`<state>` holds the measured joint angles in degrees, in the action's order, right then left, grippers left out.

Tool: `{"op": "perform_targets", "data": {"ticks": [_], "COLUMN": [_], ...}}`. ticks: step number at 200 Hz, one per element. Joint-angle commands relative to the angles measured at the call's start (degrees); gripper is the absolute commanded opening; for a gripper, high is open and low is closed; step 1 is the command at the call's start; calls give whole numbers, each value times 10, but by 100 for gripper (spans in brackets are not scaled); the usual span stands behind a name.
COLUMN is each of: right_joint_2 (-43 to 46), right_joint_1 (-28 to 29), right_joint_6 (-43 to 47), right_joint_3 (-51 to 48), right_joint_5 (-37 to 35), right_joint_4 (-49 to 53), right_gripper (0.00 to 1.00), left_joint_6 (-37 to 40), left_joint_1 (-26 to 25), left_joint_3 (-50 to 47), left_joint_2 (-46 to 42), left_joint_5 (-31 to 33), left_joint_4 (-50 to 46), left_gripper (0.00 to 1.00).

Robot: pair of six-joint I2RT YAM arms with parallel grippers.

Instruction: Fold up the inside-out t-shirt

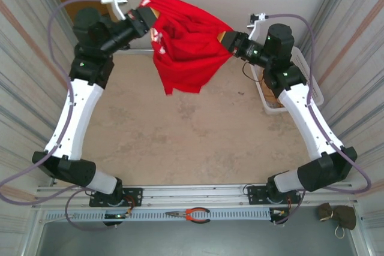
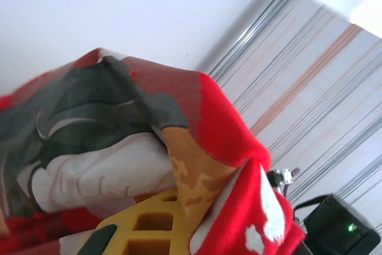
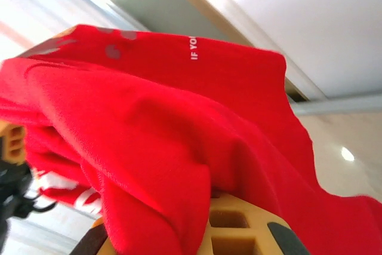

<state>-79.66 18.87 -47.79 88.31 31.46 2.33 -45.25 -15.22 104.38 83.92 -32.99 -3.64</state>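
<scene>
The inside-out t-shirt [image 1: 186, 46], bright red with white lettering, hangs in the air above the far part of the table, stretched between both arms. My left gripper [image 1: 150, 17] is shut on its upper left corner, and my right gripper [image 1: 225, 37] is shut on its right side. In the left wrist view the red cloth [image 2: 233, 147] with white print drapes over a yellow finger [image 2: 149, 225]. Red folds [image 3: 167, 147] in the right wrist view cover a yellow finger [image 3: 239, 231]. The shirt's lower edge dangles near the tabletop.
A white basket [image 1: 303, 82] stands at the right edge of the beige table [image 1: 180, 142]. Orange-handled pliers [image 1: 189, 214] lie on the front rail. A dark brown pouch sits at the near right corner. Corrugated walls close in both sides.
</scene>
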Motion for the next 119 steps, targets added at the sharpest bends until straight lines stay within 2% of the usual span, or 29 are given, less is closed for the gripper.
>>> {"op": "perform_targets", "data": {"ticks": [1,13,53,63,81,85,93,97,107,119], "right_joint_2": [52,65,86,80,59,53,44,42,48,73], "right_joint_1": [4,4,12,15,19,18,20,23,32,53], "right_joint_6": [-11,-17,-48,-27,36,55,86,99,119,131], "right_joint_3": [-9,-69,-330,-370,-408,-409,-405,-403,-406,-413], "right_joint_5": [16,9,7,-2,-51,-68,-114,-133,-167,-192], "right_joint_4": [-81,-92,-225,-219,-144,-118,-56,-30,2,19], "right_gripper": [0,0,0,0,0,11,43,52,62,67], "left_joint_6": [-38,-37,-61,-72,-99,-105,-114,-119,-128,-127], "left_joint_1": [7,7,7,8,3,3,2,0,-5,-13], "left_joint_3": [-24,-78,-336,-391,-477,-491,-514,-522,-535,-538], "left_joint_2": [-10,-23,-59,-57,-52,-51,-47,-45,-41,-43], "left_joint_5": [-42,-45,-80,-104,-132,-138,-147,-150,-156,-167], "left_joint_4": [19,25,106,141,222,238,264,272,292,300], "left_gripper": [0,0,0,0,0,0,0,0,0,0]}}
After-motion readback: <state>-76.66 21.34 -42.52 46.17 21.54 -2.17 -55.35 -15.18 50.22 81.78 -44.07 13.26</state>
